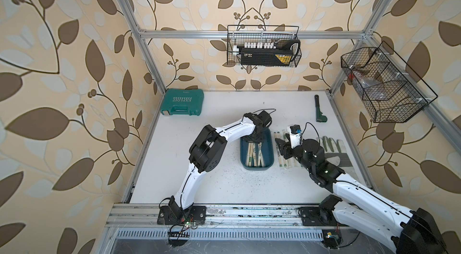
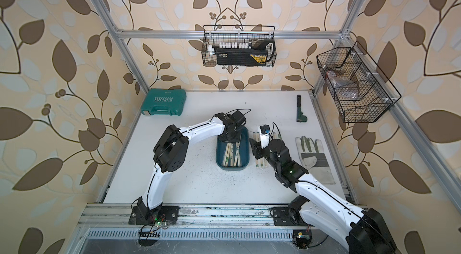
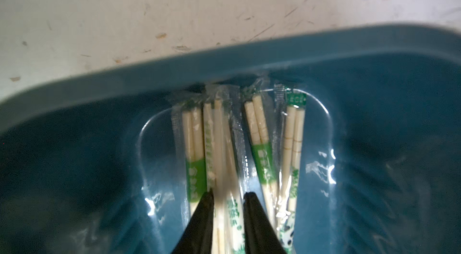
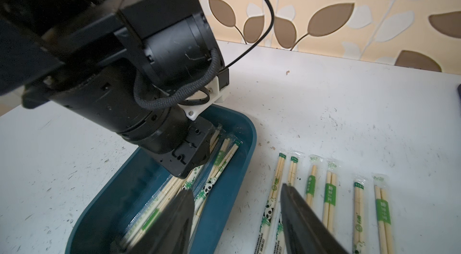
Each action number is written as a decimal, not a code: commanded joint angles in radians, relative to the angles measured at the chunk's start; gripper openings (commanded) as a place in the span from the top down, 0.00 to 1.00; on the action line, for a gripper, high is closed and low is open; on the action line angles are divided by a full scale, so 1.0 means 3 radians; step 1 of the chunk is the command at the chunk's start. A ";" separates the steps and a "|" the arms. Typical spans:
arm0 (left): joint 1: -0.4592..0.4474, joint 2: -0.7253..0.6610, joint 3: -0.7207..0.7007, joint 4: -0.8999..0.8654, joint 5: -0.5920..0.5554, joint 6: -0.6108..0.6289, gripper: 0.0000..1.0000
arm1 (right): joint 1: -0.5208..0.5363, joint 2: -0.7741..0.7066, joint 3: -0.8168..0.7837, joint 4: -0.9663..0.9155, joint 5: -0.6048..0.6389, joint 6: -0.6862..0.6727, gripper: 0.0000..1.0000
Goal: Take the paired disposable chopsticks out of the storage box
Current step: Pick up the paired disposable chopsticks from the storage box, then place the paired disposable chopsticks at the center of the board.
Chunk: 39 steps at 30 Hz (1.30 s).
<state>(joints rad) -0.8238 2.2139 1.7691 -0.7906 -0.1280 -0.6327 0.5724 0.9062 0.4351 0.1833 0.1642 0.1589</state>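
Left claw [image 3: 228, 194] down inside the storage box [image 1: 257, 168], narrowed around one sleeved pair, grip unclear. Right claw [image 4: 235, 188] wide and empty, just beside the box. Several paired disposable chopsticks [image 3: 259, 125] lying inside the box; outer row [image 4: 330, 198] flat just beside it.

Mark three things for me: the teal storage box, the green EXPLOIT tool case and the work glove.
storage box [image 1: 257, 168]: in a top view, on its near-end rim.
tool case [image 1: 183, 102]: in a top view, on the middle of its lid.
glove [image 2: 313, 157]: in a top view, on its palm.
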 commanded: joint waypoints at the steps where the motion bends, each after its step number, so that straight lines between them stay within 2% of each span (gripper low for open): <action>1: 0.0017 0.0053 0.0091 -0.0057 0.0028 -0.0018 0.75 | 0.0015 0.0015 0.0117 0.0017 -0.0016 -0.0023 0.42; 9: 0.0021 0.0152 0.0074 -0.0002 0.0090 -0.0054 0.77 | 0.0015 0.0015 0.0119 0.0016 -0.0011 -0.0023 0.42; 10: 0.0021 0.0152 0.0067 -0.0004 0.0082 -0.0052 0.79 | 0.0015 0.0016 0.0117 0.0020 -0.0014 -0.0023 0.42; 12: 0.0021 0.0138 0.0051 -0.0006 0.0057 -0.0062 0.90 | 0.0015 0.0009 0.0114 0.0018 -0.0016 -0.0023 0.42; 13: 0.0021 0.0123 0.0044 -0.0009 0.0042 -0.0063 0.91 | 0.0015 0.0010 0.0119 0.0018 -0.0016 -0.0023 0.42; 20: 0.0024 -0.0073 0.0047 -0.0151 -0.0084 -0.0087 0.90 | 0.0015 0.0014 0.0116 0.0018 -0.0026 -0.0023 0.42; 32: 0.0033 -0.0825 0.0010 -0.0452 -0.0295 -0.0003 0.90 | 0.0015 0.0022 0.0118 0.0024 -0.0031 -0.0024 0.42; 36: 0.0113 -0.1077 -0.0085 -0.0653 -0.0356 0.0063 0.90 | 0.0015 0.0033 0.0110 0.0023 -0.0026 -0.0023 0.42; 39: 0.0318 -0.1356 -0.0380 -0.0644 -0.0402 0.0129 0.90 | 0.0017 0.0031 0.0114 0.0028 -0.0032 -0.0023 0.42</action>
<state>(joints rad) -0.7856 1.8851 1.7176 -0.9199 -0.2047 -0.6239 0.5724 0.9131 0.4389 0.1833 0.1638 0.1585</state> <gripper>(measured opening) 0.105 0.582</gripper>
